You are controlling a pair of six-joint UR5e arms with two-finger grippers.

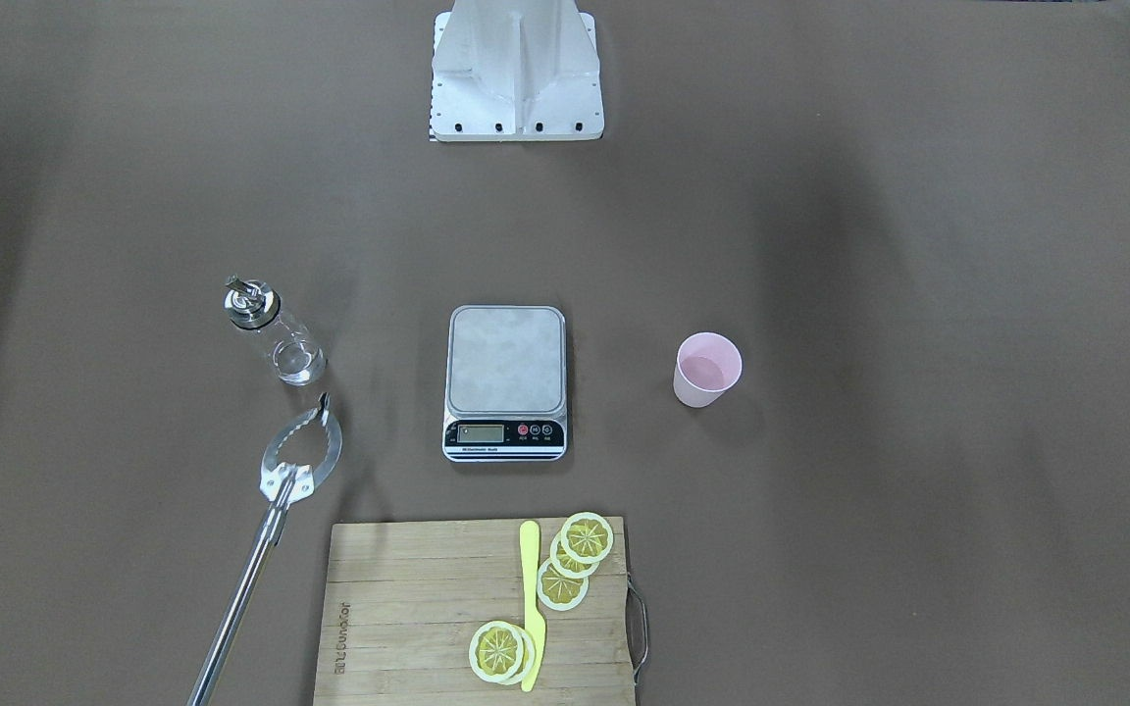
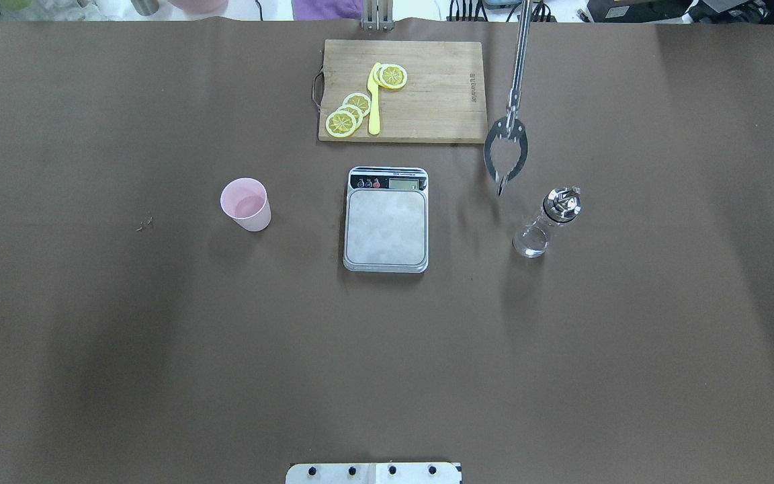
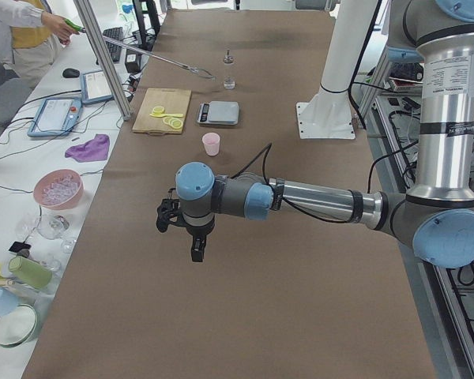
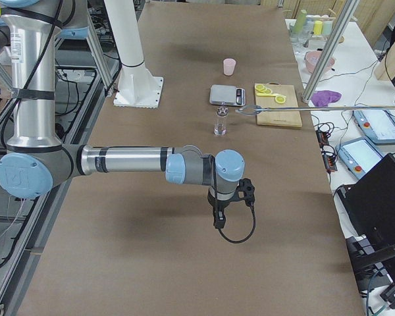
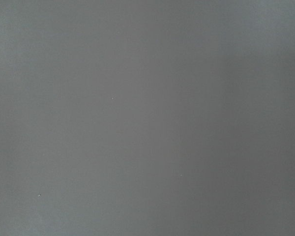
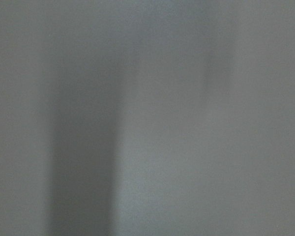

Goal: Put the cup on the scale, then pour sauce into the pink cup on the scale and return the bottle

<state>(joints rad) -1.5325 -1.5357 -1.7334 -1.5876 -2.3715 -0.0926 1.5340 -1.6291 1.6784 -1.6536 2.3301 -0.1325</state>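
On the brown table, seen from overhead, the scale [image 2: 385,225] lies in the middle with its platform bare. The cup [image 2: 246,204] stands upright at 9 o'clock from it, well apart. The bottle [image 2: 545,225] stands at 3 o'clock, also apart.

No step looks done yet, so I judge that the first one is to bring the cup to the scale. The left gripper [image 3: 194,251] hangs over bare table, far from the cup. It shows only in the side view, so I cannot tell if its fingers are spread or closed. The same holds for the right gripper [image 4: 218,220].

The cup is light and tapered. It is better to take it low on the wall, with a soft squeeze, and to set it flat on the middle of the platform, away from the buttons.

At 12 o'clock from the scale is a cutting board [image 2: 441,101] with lemon slices [image 2: 341,124] and a yellow knife [image 2: 374,101]. Long tongs [image 2: 506,151] reach in from the far edge. Their head is at 11 o'clock from the bottle, near it, and may hinder the right arm there. The way from cup to scale looks free.
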